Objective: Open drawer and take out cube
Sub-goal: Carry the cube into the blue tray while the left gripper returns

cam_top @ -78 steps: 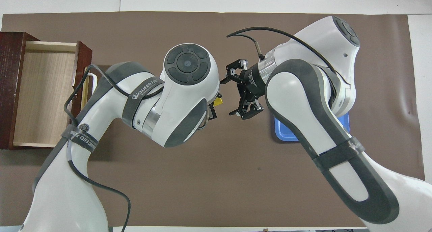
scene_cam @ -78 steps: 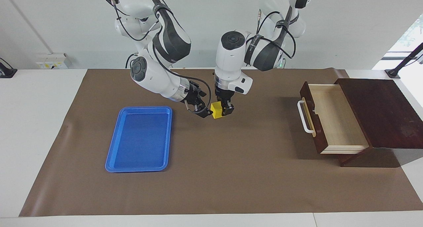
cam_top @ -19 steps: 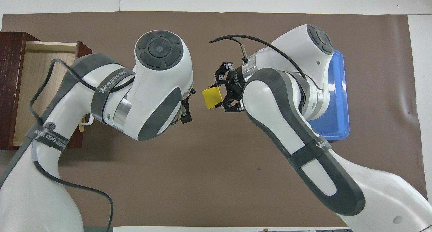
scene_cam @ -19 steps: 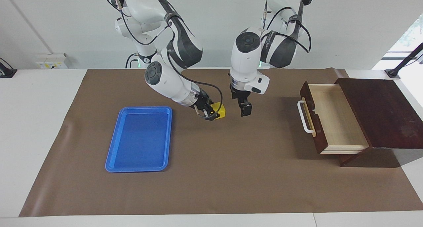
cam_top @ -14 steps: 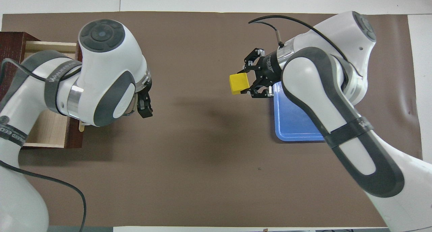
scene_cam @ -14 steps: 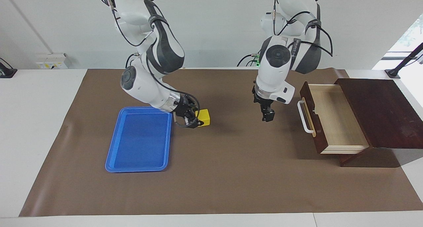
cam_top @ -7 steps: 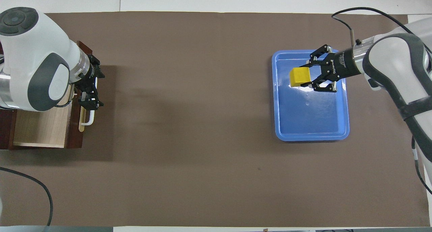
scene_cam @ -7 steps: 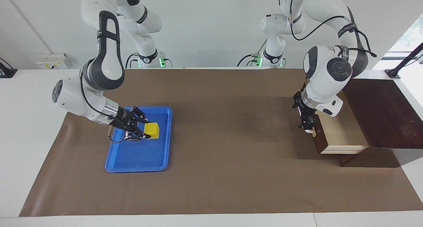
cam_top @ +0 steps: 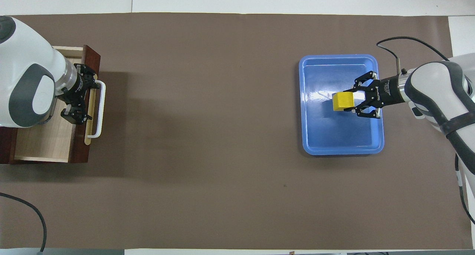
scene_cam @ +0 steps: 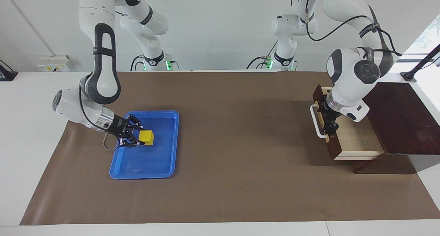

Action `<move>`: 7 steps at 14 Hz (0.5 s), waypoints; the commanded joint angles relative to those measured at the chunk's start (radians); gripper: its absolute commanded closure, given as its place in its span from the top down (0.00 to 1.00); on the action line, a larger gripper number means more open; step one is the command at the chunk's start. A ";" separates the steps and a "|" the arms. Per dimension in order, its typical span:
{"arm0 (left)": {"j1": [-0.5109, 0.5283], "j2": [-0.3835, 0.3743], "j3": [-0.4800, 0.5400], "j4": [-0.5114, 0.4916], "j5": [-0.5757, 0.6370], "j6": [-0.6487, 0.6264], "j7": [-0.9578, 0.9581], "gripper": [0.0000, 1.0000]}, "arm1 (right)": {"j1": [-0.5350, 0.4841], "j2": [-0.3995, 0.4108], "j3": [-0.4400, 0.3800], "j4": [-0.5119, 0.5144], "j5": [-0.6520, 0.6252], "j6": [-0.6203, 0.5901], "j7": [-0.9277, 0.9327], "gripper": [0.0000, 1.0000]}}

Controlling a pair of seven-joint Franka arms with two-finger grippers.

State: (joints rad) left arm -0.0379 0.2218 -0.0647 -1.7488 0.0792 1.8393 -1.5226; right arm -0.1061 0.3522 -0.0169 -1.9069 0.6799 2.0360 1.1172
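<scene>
The yellow cube (scene_cam: 147,137) (cam_top: 341,101) is just above the blue tray (scene_cam: 144,176) (cam_top: 341,151), with my right gripper (scene_cam: 141,138) (cam_top: 347,100) shut on it from the side. The cube does not touch the tray floor. The drawer (scene_cam: 355,136) (cam_top: 41,143) stands pulled out of its dark wooden box (scene_cam: 395,119), its light wood interior showing nothing inside. My left gripper (scene_cam: 331,127) (cam_top: 82,99) hangs open, pointing down over the top edge of the drawer front, just beside the white handle (scene_cam: 315,121) (cam_top: 100,110). It holds nothing.
A brown mat (scene_cam: 240,167) covers the table between the tray at the right arm's end and the drawer box at the left arm's end. White table margin runs around the mat.
My right gripper carried the cube from above the mat to over the tray and lowered it. My left gripper swung away from the middle to the drawer front.
</scene>
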 commanded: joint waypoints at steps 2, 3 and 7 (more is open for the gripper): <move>0.079 -0.027 -0.001 -0.040 0.040 0.029 0.085 1.00 | -0.007 -0.056 0.011 -0.076 0.018 0.042 -0.042 0.00; 0.095 -0.027 -0.003 -0.040 0.060 0.032 0.088 1.00 | -0.007 -0.056 0.011 -0.090 0.020 0.062 -0.068 0.00; 0.159 -0.027 -0.003 -0.048 0.065 0.075 0.146 1.00 | -0.003 -0.056 0.011 -0.132 0.047 0.108 -0.102 0.00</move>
State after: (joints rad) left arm 0.0625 0.2189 -0.0706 -1.7508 0.1076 1.8716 -1.4397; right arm -0.1060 0.3285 -0.0133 -1.9922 0.6953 2.1165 1.0525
